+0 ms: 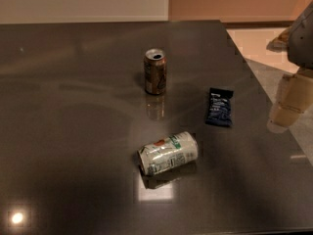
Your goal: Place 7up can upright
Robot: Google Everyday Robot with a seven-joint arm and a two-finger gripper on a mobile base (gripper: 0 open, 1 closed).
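Note:
The 7up can [168, 153] is pale whitish-silver with green print and a small red mark. It lies on its side on the dark table [73, 106], near the front middle, with one end toward the lower left. My gripper [285, 112] is at the right edge of the camera view, above the table's right side. It is well to the right of the can, apart from it, and holds nothing that I can see.
A brown-orange can [155, 71] stands upright behind the 7up can, its top opened. A dark blue snack packet [219, 106] lies flat to the right, between the cans and my gripper. The table's right edge runs diagonally past pale floor [254, 43].

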